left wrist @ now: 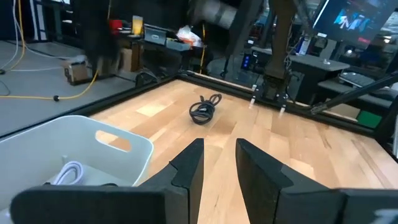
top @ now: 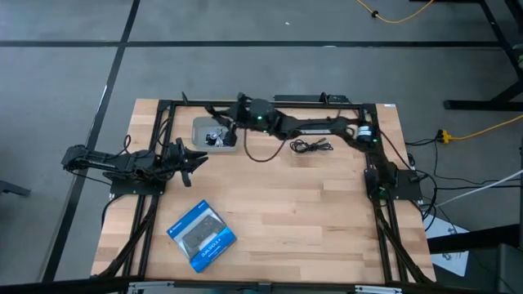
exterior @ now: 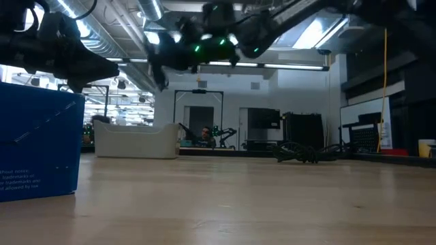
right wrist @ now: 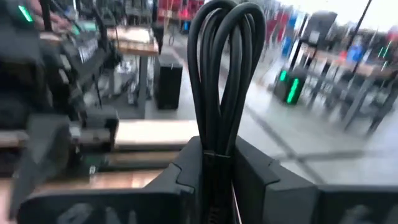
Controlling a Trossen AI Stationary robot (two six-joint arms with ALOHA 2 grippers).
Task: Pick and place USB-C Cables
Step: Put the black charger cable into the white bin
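Note:
My right gripper (top: pixel 226 125) hangs above the far right corner of the pale bin (top: pixel 202 126), shut on the stubby black cable bundle (right wrist: pixel 225 68). Whitish cables (top: pixel 217 138) lie inside the bin, and one (left wrist: pixel 68 170) also shows in the left wrist view. The thin loose black coil (top: pixel 310 146) lies flat on the table to the bin's right, seen too as the coil (left wrist: pixel 204 109) and the coil (exterior: pixel 298 152). My left gripper (top: pixel 194 158) waits open near the bin's near left side, its fingers (left wrist: pixel 189 168) above bare wood. My right gripper pinches the black bundle between its two fingers (right wrist: pixel 186 167) at the bundle's lower part (right wrist: pixel 217 146). The folded loops (right wrist: pixel 227 37) stand out beyond the fingertips, along the fingers. The bundle is lifted clear of the table.
A blue-and-black flat box (top: pixel 202 235) lies near the table's near left edge and stands as a blue wall (exterior: pixel 35 146) in the low view. A black frame rail (top: pixel 278 104) runs along the far edge. Bare wood (top: pixel 302 212) spreads across the middle and right.

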